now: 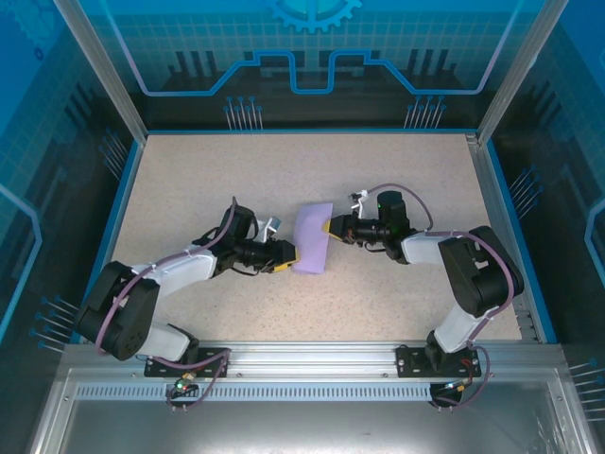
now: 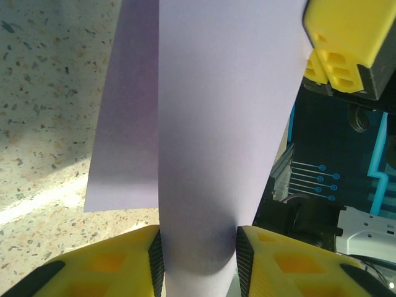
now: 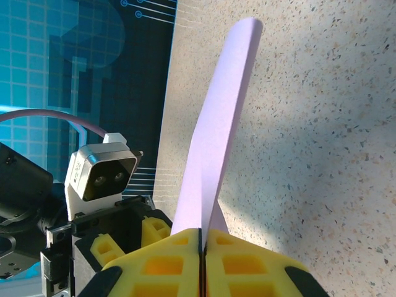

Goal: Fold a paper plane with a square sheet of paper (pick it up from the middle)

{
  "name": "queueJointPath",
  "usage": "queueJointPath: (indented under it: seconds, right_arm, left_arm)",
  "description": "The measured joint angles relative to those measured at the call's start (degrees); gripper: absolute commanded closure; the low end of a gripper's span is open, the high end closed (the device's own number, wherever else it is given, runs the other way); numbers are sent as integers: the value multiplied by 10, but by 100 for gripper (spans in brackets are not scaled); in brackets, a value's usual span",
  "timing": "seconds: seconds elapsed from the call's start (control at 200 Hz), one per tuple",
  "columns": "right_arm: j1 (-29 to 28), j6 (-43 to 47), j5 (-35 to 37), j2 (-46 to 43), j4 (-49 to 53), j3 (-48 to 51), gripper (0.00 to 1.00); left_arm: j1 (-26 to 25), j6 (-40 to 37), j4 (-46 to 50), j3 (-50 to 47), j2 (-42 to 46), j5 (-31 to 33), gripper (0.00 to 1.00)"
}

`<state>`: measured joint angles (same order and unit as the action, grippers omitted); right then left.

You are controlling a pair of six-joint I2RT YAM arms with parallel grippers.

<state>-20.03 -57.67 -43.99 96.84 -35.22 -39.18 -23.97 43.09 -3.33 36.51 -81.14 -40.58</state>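
Top external view: the square sheet of paper (image 1: 314, 236) sits near the middle of the speckled table (image 1: 208, 180), doubled over into a narrow lavender band; the left gripper (image 1: 286, 255) meets its near-left end and the right gripper (image 1: 329, 227) meets its right edge, so the two grippers are close together with the paper between them; left wrist view: the yellow fingers (image 2: 111, 263) stand partly apart, neither wide nor closed; a rounded bend of the paper fills the gap between them and touches both black pads, so the left gripper is around the sheet at its fold but has not yet closed on it; above the pads the paper rises as one broad layer, with a second layer showing behind it on the left, over the table; a yellow finger of the right gripper shows at the upper right corner, beside the paper's far edge; right wrist view: the right fingers (image 3: 247, 266) are pressed fully together, with only a thin dark seam between them, and the paper's edge is pinched in that seam; from there the sheet runs away as a slim double layer seen edge-on against the table, its far end rounded; the left arm's wrist camera (image 3: 99, 176) sits just left of these fingers
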Motion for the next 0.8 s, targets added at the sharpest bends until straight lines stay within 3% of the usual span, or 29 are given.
queueJointPath:
  seconds: [0.8]
  right_arm:
    - [7,0,-2,0,0,11,91]
  left_arm:
    - [-1,-16,42,1,11,-5,70]
